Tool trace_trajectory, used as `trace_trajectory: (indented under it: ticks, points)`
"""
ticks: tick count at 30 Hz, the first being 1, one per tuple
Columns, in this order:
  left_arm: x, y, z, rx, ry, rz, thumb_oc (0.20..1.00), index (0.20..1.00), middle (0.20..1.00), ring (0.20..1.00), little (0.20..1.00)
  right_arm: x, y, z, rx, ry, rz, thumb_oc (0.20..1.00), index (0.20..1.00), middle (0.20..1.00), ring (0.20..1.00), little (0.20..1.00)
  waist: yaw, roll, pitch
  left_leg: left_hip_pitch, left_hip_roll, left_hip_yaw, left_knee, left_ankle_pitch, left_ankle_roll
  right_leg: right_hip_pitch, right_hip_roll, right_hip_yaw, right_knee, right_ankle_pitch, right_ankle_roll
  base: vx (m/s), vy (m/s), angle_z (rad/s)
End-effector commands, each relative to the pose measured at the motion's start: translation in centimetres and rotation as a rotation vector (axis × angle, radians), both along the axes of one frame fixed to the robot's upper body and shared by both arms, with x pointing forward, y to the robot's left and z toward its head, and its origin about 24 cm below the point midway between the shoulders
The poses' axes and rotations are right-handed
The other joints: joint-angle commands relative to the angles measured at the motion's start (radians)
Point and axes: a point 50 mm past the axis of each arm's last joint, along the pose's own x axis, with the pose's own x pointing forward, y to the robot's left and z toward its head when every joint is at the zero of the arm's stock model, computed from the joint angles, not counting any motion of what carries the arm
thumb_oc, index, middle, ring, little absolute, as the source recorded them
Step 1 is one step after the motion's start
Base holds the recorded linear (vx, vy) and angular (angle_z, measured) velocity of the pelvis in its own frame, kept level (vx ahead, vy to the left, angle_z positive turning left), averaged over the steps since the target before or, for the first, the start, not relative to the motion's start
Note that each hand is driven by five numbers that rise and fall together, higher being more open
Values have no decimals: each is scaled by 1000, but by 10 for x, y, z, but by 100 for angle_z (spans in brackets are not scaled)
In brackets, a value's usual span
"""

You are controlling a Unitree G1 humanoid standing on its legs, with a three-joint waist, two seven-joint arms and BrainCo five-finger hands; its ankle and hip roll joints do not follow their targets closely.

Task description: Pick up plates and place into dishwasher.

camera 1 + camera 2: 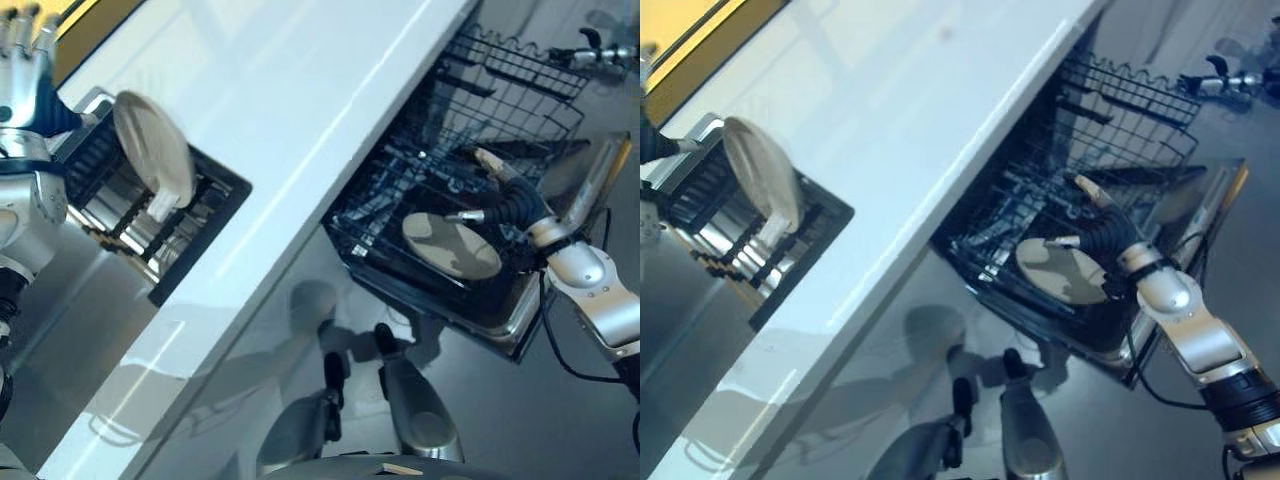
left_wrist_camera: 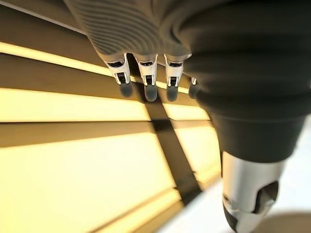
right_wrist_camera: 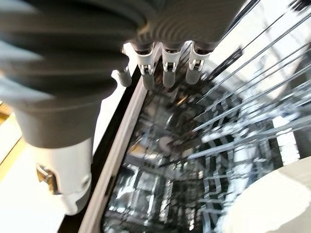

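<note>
One cream plate (image 1: 152,148) stands on edge in the sink rack (image 1: 120,205) at 9 o'clock, while another plate (image 1: 450,245) lies tilted in the dishwasher's (image 1: 520,320) lower wire basket (image 1: 400,190) at 3 o'clock.

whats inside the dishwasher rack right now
One beige plate lies in the lower dishwasher rack, with the right hand over its edge. What is under the plate is covered.

Kitchen: countertop (image 1: 300,120), dishwasher rack (image 1: 500,110)
</note>
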Motion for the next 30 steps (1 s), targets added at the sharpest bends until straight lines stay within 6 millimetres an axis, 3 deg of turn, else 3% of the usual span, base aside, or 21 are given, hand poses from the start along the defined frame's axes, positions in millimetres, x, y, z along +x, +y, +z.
trace_trajectory:
  ticks: [1,7,12,14,15,30]
  points:
    - [4,4,12,35,41,42,1000,1000,1000,1000,1000,-6,-6,31,-2,-107,15,1000,1000,1000,1000,1000,-2,-8,-12,-75,-42,20,45,-6,29,22,-38,-25,-36,-37,74,5,44,-19]
    - [12,0,7,36,124,42,1000,1000,1000,1000,1000,-5,-8,33,-14,-116,6,1000,1000,1000,1000,1000,-10,-5,8,-94,-47,33,61,-3,32,0,-41,-25,-23,-29,74,14,50,-6]
    - [16,1,-7,19,206,93,1000,1000,1000,1000,1000,-5,-12,40,-46,-111,0,1000,1000,1000,1000,1000,-19,15,15,-109,-52,36,66,8,28,-24,-46,-20,-7,-30,74,25,92,2]
    - [17,5,-11,-12,237,128,529,529,529,529,529,-5,-13,39,-50,-113,-3,1000,1000,1000,1000,1000,-18,16,18,-116,-52,37,69,9,29,-31,-46,-18,-5,-28,75,2,17,1]
    - [17,8,-12,-21,259,153,200,200,200,200,200,-5,-13,39,-47,-116,-5,1000,1000,1000,1000,1000,-18,14,21,-120,-51,37,72,8,31,-34,-47,-19,-4,-28,75,0,0,0]
    - [17,18,-34,17,396,214,200,200,200,200,200,-9,-16,44,-74,-126,0,1000,1000,1000,1000,1000,-19,15,33,-143,-53,41,92,15,26,-50,-54,-31,9,-29,70,2,13,1]
